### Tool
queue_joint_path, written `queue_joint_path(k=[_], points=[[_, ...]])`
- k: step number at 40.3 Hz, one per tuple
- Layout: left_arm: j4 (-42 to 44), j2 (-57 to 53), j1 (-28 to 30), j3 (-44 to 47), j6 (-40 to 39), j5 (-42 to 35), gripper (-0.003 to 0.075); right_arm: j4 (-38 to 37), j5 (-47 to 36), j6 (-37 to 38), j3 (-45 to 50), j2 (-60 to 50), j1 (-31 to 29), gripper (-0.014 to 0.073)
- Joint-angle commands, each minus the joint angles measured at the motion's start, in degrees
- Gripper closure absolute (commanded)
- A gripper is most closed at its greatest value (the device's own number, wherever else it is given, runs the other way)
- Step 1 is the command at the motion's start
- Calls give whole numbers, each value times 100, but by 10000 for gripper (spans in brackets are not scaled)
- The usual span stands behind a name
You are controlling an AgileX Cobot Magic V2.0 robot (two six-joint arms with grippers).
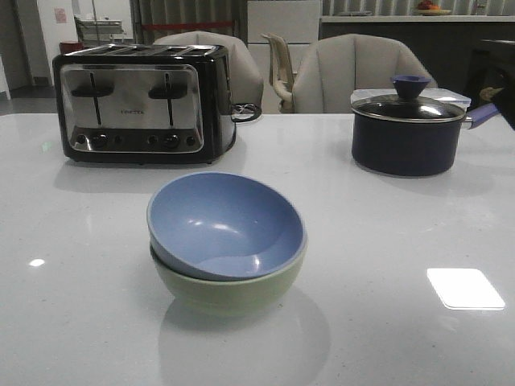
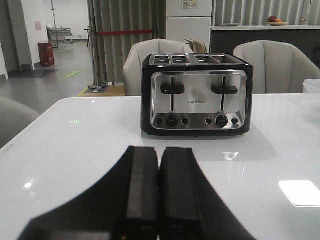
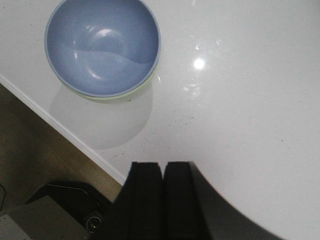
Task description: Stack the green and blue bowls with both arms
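The dusty blue bowl (image 1: 223, 227) sits tilted inside the pale green bowl (image 1: 229, 291) at the middle of the white table in the front view. The right wrist view shows the blue bowl (image 3: 102, 46) from above, with a sliver of the green bowl's rim (image 3: 142, 89) under it. My right gripper (image 3: 163, 165) is shut and empty, above the table and well apart from the bowls. My left gripper (image 2: 159, 150) is shut and empty, well above the table, facing the toaster. Only a dark bit of a gripper shows at the right edge of the front view.
A black and chrome toaster (image 1: 138, 103) stands at the back left and shows in the left wrist view (image 2: 197, 94). A dark lidded saucepan (image 1: 406, 129) stands at the back right. Chairs (image 1: 354, 71) stand behind the table. The table's front edge (image 3: 65, 131) runs close to the bowls.
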Motion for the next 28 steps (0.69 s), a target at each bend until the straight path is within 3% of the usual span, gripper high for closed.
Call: queue_joint_path(k=[1, 12, 28], points=[[7, -123, -40, 120, -48, -513, 619, -26, -307, -37, -176, -76, -4, 559], [7, -123, -40, 120, -48, -513, 619, -265, -552, -85, 101, -334, -223, 559], [7, -123, -40, 120, -48, -513, 619, -385, -3193, -85, 2791, -3624, -2402, 559]])
